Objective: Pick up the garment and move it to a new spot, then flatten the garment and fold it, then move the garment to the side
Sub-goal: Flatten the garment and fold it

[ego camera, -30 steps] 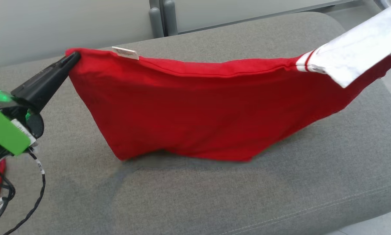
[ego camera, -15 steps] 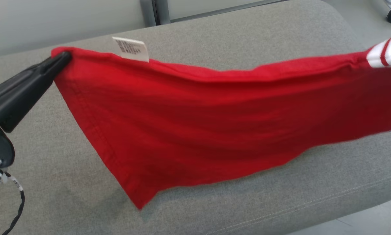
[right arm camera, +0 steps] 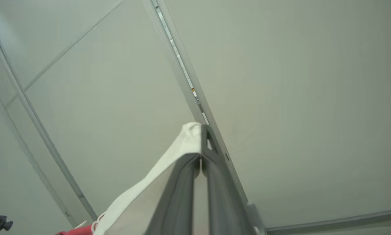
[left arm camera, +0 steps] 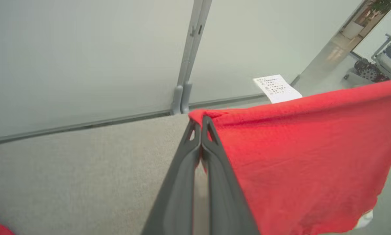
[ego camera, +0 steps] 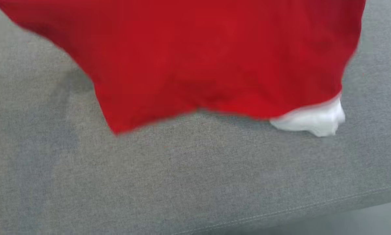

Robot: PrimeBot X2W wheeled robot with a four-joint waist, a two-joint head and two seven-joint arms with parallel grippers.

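Pinching garment aloft, both claws

A red garment with a white part hangs over the grey cushion.

Grey cushion (tip of garment atop)
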